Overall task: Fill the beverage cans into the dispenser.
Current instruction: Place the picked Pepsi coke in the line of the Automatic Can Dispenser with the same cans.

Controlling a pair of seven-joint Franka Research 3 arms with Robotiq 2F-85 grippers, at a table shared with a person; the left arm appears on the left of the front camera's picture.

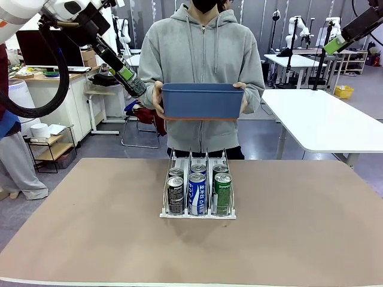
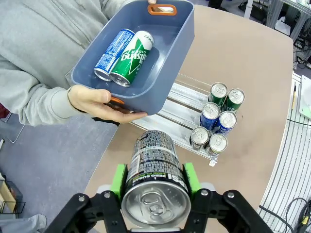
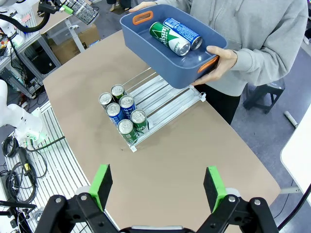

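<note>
— What are the left jaws gripping?
— They are pinching a slim black metal can [image 2: 153, 155], white-printed and silver-topped, above the table's [image 1: 90, 227] far edge.
— The right jaws?
— Standing spread wide, holding nothing.
— The clear-and-white wire-divided dispenser rack [image 1: 197, 216]?
— Sitting near the far edge, carrying six cans [image 1: 197, 192]. A person [image 1: 203, 54] is holding a blue plastic bin [image 2: 180, 43] with a green "Cider" can [image 2: 130, 58].

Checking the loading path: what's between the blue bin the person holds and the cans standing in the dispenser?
The dispenser's empty rear lanes lie there, nothing else. The right wrist view shows it, between the blue bin and the six cans.
</note>
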